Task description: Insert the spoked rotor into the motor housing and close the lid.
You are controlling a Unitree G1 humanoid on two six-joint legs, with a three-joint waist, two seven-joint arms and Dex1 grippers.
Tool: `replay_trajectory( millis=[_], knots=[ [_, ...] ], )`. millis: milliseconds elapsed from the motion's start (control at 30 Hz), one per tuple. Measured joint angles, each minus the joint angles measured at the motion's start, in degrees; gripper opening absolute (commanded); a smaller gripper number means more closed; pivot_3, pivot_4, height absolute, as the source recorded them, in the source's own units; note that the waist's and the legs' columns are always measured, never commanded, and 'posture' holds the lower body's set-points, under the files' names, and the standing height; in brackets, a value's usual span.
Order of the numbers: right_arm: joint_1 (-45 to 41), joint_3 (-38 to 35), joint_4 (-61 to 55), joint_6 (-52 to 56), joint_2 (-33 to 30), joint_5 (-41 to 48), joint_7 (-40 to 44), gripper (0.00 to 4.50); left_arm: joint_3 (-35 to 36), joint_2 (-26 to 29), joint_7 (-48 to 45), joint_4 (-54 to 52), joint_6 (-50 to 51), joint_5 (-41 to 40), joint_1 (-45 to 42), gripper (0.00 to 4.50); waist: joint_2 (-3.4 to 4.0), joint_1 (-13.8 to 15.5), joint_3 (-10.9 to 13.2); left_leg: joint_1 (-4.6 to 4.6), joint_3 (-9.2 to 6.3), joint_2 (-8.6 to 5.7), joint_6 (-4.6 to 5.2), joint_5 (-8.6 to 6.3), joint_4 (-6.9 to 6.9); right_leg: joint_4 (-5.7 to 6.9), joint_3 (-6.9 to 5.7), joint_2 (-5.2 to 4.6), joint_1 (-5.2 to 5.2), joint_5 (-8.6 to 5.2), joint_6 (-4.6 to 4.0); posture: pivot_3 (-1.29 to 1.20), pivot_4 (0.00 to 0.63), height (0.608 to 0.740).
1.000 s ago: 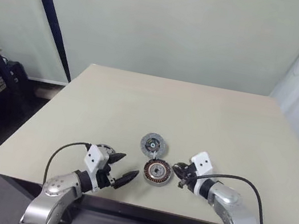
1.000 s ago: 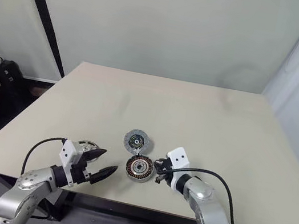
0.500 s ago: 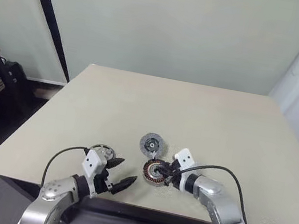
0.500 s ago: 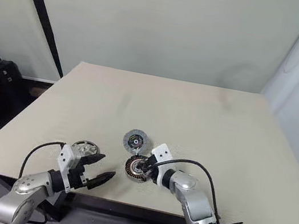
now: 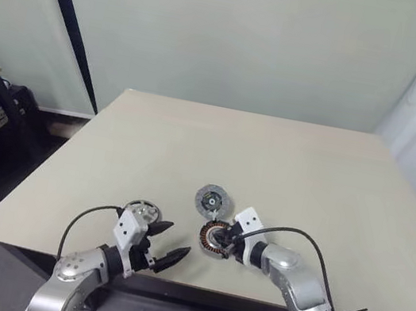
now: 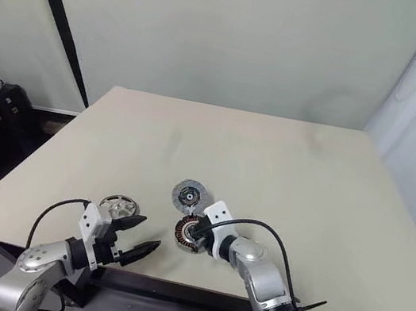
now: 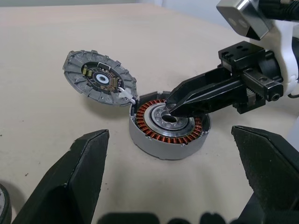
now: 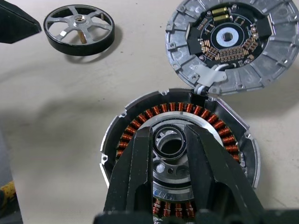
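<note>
The right gripper [image 8: 170, 161] has swung in from the side and now sits right over the motor housing [image 7: 168, 128]. A moment ago it was off to the right of the housing; now its two black fingertips [image 7: 180, 103] reach in over the copper ring to the round hole in the middle. The fingers are close together with a small gap, and the rim of that middle hole shows in the gap. I cannot tell if they pinch it or only touch it. The left gripper [image 5: 163, 240] has drawn back a little toward the front edge. Its fingers are spread wide apart and hold nothing, and it hovers near the front edge of the table [image 5: 311, 166]. The spoked rotor [image 5: 141, 211] lies flat on the table just beyond the left gripper, well to the left of the housing. Nothing holds it. The lid [image 8: 229, 46] lies open next to the housing, on the far side, with its inside showing, and it seems joined to the housing by a small white tab at the rim. So the rotor is not in yet and the lid is not shut. I think the right gripper is steadying the housing, so the left one can go and pick up the rotor.
</note>
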Motion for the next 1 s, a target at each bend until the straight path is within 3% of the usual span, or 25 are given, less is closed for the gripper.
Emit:
replay_trajectory(
  millis=[1000],
  knots=[
    [-0.68,0.49,4.27,-3.34,1.38,-2.26,-0.57,0.69,-0.20,-0.30,1.11,0.00,-1.17,0.07,0.01,4.50,0.00,-0.10,-0.03,0.06,0.01,0.00,0.00,0.01,0.02,0.05,0.02,0.02,0.03,0.02,0.01,0.00,0.000,0.740]
  ],
)
